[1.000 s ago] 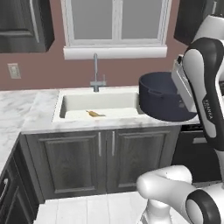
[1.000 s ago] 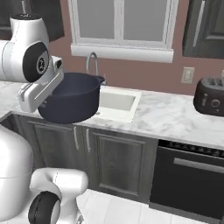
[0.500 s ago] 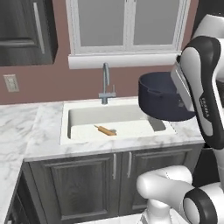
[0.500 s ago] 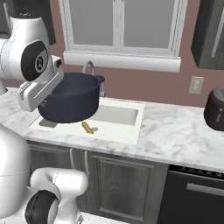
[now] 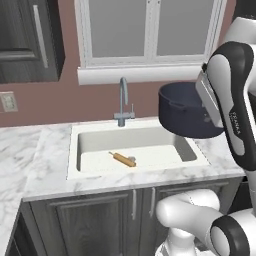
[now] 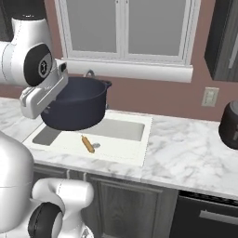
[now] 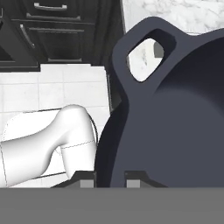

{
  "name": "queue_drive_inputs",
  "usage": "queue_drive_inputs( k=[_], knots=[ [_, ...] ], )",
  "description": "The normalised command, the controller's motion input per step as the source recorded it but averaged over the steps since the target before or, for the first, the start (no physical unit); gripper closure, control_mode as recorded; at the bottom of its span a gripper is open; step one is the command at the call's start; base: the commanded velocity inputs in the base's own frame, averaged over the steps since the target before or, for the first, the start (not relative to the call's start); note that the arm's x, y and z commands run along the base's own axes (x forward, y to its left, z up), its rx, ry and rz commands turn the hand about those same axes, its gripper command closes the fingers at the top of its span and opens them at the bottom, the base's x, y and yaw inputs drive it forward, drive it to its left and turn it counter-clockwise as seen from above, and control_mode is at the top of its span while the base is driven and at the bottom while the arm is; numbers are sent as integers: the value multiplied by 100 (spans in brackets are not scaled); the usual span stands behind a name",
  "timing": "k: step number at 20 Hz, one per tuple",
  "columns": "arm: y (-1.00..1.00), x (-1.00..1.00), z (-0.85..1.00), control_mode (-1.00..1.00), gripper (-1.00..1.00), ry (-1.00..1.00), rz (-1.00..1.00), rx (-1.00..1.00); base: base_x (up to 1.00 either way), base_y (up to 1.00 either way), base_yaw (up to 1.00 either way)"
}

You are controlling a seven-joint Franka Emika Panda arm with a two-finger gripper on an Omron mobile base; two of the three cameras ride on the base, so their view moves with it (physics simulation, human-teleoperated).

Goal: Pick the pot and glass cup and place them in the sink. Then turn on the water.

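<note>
Pot [image 5: 186,111] clamped in gripper [image 7: 109,178] above sink [image 5: 75,150], rolling pin [image 5: 123,159] in sink

Even, flat rendered light, soft shadows, no glare or blur

A home kitchen, it seems: sink [image 5: 75,150] in marble counter [image 6: 186,153], dark cabinets [image 5: 90,220], window [image 5: 150,30].

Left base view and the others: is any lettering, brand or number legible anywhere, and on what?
"FRANKA": small light lettering running down the black part of the arm in the left base view; barely readable.
The pot, sink, wall outlet and cabinets carry no text that can be read.
</note>
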Motion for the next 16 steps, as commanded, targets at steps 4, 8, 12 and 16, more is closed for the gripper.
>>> queue_drive_inputs(
  k=[4, 8, 12, 16],
  knots=[
    [0, 0, 0, 100, 100, 0, 0, 0, 35, 1, -4],
    [0, 0, 0, 100, 100, 0, 0, 0, 36, 0, -6],
    [0, 0, 0, 100, 100, 0, 0, 0, 36, 17, -12],
    [0, 0, 0, 100, 100, 0, 0, 0, 28, 14, -10]
  ],
)
